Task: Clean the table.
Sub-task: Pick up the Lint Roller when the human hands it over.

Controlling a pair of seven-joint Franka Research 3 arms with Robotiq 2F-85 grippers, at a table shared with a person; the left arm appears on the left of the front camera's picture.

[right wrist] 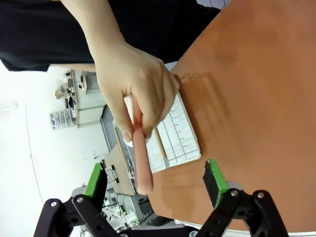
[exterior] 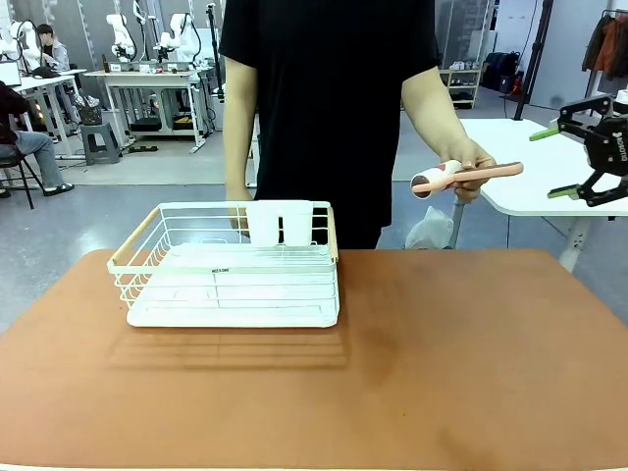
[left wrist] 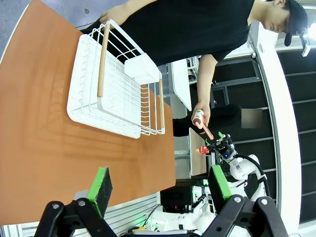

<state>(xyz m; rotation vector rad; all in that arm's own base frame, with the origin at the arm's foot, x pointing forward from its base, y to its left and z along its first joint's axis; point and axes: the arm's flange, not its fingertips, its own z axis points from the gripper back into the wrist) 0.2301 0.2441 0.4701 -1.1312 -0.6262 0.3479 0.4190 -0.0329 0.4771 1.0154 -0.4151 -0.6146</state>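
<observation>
Your left claw [left wrist: 160, 190] is wide open, green pads far apart, nothing in it, well apart from everything on the table [exterior: 442, 373]. The table runs across the whole foreground of the front view: terracotta top, mostly bare. On its left-centre, toward the far edge, sits a white wire dish rack [exterior: 231, 265] with wooden side handles. A white cup [exterior: 280, 223] hangs on the rack's far wall. A person [exterior: 329, 108] in a black shirt stands at the far side, just behind the rack. One hand [exterior: 469, 162] is raised right of centre, above the table's far edge, gripping a lint roller [exterior: 466, 178]. The roller's white head is toward the person and its pink handle points right. Your right claw [exterior: 552, 163] is at the right edge, up in the air over a white table [exterior: 520, 201] behind. It is fully open and holds nothing. The handle tip is aimed at its gap, near but with space showing between them. In the right wrist view the tip sits between the two pads; you cannot tell if it touches.
</observation>
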